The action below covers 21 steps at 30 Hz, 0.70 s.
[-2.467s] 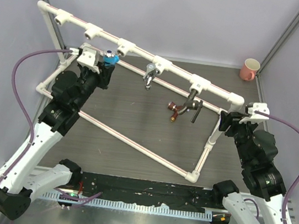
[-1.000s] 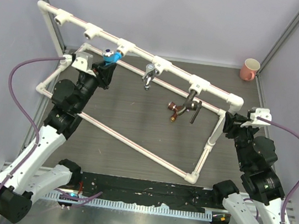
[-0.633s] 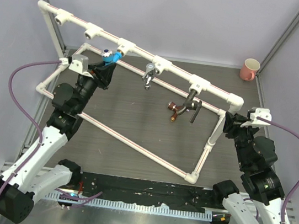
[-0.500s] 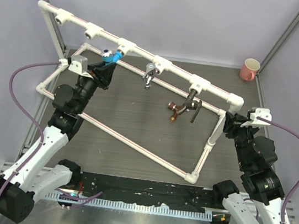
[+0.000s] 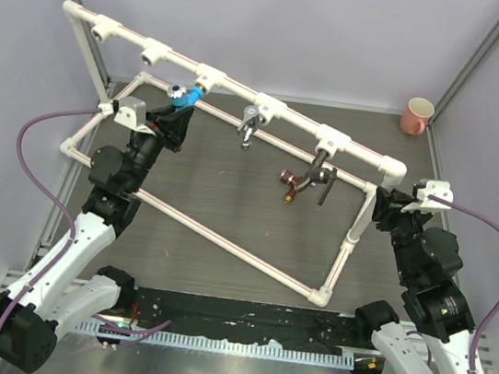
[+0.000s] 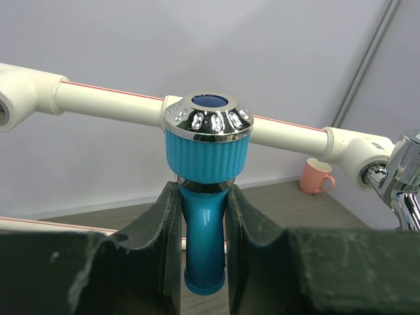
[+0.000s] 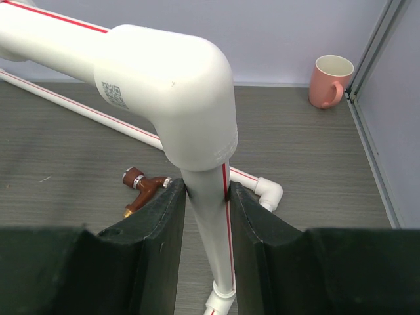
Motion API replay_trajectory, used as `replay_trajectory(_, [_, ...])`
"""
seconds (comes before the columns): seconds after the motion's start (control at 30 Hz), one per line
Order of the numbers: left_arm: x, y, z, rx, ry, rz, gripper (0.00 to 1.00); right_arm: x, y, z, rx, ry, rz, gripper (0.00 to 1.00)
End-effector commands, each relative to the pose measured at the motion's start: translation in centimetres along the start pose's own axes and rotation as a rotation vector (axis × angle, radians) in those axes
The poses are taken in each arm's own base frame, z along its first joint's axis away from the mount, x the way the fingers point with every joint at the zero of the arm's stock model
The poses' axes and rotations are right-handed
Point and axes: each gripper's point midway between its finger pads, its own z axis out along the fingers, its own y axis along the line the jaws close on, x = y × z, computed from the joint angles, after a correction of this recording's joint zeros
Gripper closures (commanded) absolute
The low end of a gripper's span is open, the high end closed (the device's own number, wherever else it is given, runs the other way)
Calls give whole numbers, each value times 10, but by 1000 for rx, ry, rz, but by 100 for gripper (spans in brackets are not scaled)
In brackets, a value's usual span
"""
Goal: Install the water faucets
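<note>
My left gripper (image 5: 174,113) is shut on the spout of the bright blue-handled faucet (image 5: 184,95), which stands at a tee of the white pipe frame's top rail (image 5: 235,87). In the left wrist view the pads (image 6: 169,216) clamp the blue spout (image 6: 205,243) under its ribbed knob. The silver faucet (image 5: 250,126) hangs from the neighbouring tee. The dark grey lever faucet (image 5: 324,173) hangs from the tee beyond it. The copper faucet (image 5: 289,185) lies on the table (image 7: 141,187). My right gripper (image 5: 385,204) is shut on the frame's upright pipe (image 7: 221,262) below the elbow.
A pink mug (image 5: 417,116) stands at the far right corner. Two open tee sockets (image 5: 101,33) sit on the rail's left end. The frame's lower pipes (image 5: 224,235) cross the table diagonally. Grey walls close in on both sides.
My left wrist has rolled, its camera mount swinging left and down, while staying shut on the blue faucet. The right arm shifted slightly right early on and has since held still.
</note>
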Motion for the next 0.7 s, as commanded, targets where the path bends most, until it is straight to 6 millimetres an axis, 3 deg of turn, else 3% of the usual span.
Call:
replay_trajectory(0.0, [-16,7,3,-37,-6,63,100,22,47,-6,-237,78,46,73])
replay_trajectory(0.67, [21,13,0,34,173,328,100,20,46,-8,-238,68,43,73])
